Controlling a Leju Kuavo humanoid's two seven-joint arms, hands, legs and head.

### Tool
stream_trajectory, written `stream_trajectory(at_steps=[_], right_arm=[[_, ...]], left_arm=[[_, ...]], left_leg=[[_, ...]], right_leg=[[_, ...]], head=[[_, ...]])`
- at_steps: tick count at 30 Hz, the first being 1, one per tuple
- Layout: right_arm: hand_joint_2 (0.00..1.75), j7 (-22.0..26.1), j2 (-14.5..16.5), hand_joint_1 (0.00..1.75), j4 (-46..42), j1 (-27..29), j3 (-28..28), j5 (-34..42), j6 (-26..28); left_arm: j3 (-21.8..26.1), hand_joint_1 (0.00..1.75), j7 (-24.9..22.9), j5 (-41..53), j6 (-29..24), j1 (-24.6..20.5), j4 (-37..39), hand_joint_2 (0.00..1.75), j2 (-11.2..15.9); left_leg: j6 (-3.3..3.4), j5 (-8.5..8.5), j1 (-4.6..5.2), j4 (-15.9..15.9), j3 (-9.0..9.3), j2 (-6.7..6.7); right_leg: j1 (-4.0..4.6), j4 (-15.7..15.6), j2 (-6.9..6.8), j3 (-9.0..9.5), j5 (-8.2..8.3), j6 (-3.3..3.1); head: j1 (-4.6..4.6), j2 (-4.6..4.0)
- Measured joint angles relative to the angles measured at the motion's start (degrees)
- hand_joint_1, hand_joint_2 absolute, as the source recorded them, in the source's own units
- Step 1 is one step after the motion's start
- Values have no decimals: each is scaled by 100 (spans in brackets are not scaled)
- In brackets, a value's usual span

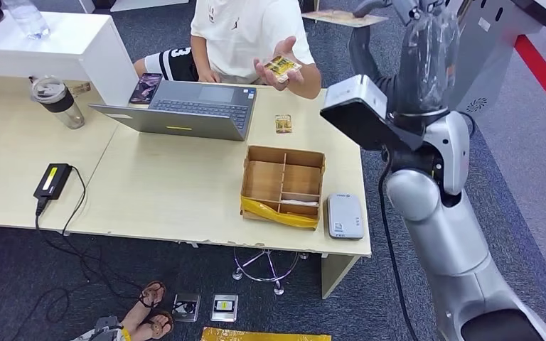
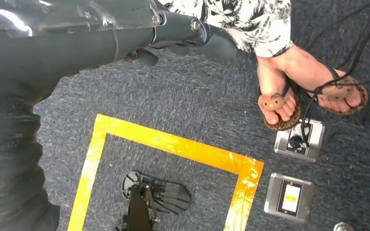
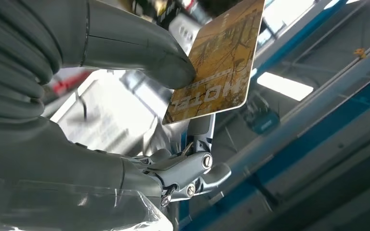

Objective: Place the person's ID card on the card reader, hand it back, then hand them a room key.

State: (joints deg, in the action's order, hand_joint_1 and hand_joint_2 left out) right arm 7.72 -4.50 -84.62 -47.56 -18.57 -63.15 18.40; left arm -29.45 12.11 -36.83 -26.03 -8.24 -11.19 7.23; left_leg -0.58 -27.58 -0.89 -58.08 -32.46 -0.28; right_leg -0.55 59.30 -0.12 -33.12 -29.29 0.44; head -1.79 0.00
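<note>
Pinching a yellow hotel room key (image 3: 217,62) between thumb and fingers, the right hand (image 3: 139,67) is holding it raised beside the desk (image 1: 170,192), while the seated person's open palm (image 1: 284,67) is cradling another card (image 1: 281,67), and the left hand (image 2: 173,29) is hanging empty, fingers loosely extended.

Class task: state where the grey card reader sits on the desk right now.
In the head view, the grey card reader lies flat near the desk's front right corner, immediately right of the divided cardboard box.

yellow-brown hotel key card (image 3: 217,62), grey card reader (image 1: 345,216), white shirt (image 1: 245,32).
</note>
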Motion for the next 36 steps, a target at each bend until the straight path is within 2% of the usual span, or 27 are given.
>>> stream_trajectory(at_steps=[5, 8, 12, 16, 20, 21, 30, 36], right_arm=[[175, -93, 122, 175, 1750, -986, -219, -1058, 224], [175, -334, 239, 175, 2841, -1431, -387, -1300, 193], [175, -589, 376, 175, 3901, -1689, -501, -1279, 163], [175, -667, 479, 175, 4557, -1782, -582, -1318, 159], [175, -683, 533, 4, 4956, -1822, -648, -1370, 154], [175, -683, 545, 0, 5032, -1823, -659, -1375, 158], [175, -684, 598, 0, 5502, -1850, -735, -1395, 315], [175, -662, 429, 0, 5628, -1861, -729, -1433, 587]], left_arm=[[-18, 0, 43, -28, -10, -34, 0, 175, 4], [-43, 0, 1, -73, -49, -104, 0, 175, -4], [-72, 0, -116, -80, -69, -159, 0, 175, -14], [-111, 0, -213, -66, -67, -191, 0, 175, -19], [-142, 0, -299, -22, -62, -213, 0, 175, -20], [-147, 0, -316, -22, -62, -214, 0, 175, -20], [-150, 0, -422, -102, -40, -221, 0, 175, -19], [-149, 0, -439, -157, -8, -220, 0, 175, -2]], left_leg=[[-3, 14, 0, 0, -11, -35], [-1, 16, -1, -1, -13, -60], [0, 17, 0, -1, -16, -68], [0, 16, 0, -2, -15, -59], [0, 15, 0, -2, -13, -56], [-1, 15, 0, -2, -12, -54], [-1, 17, 0, -3, -6, -48], [-1, 15, 0, -4, -6, -44]], right_leg=[[0, 1, -31, -2, 4, -1], [2, 1, -58, -1, 3, -2], [2, -1, -65, -2, 2, -2], [1, -4, -49, -5, 2, -2], [1, -4, -46, -6, 2, -2], [1, -4, -44, -6, 2, -2], [1, -4, -35, -6, 3, -2], [0, -6, -31, -9, 3, -2]], head=[[0, 0], [-1, 0], [-2, 0], [0, 0], [-1, 0], [-1, 0], [-1, 0], [-1, 0]])
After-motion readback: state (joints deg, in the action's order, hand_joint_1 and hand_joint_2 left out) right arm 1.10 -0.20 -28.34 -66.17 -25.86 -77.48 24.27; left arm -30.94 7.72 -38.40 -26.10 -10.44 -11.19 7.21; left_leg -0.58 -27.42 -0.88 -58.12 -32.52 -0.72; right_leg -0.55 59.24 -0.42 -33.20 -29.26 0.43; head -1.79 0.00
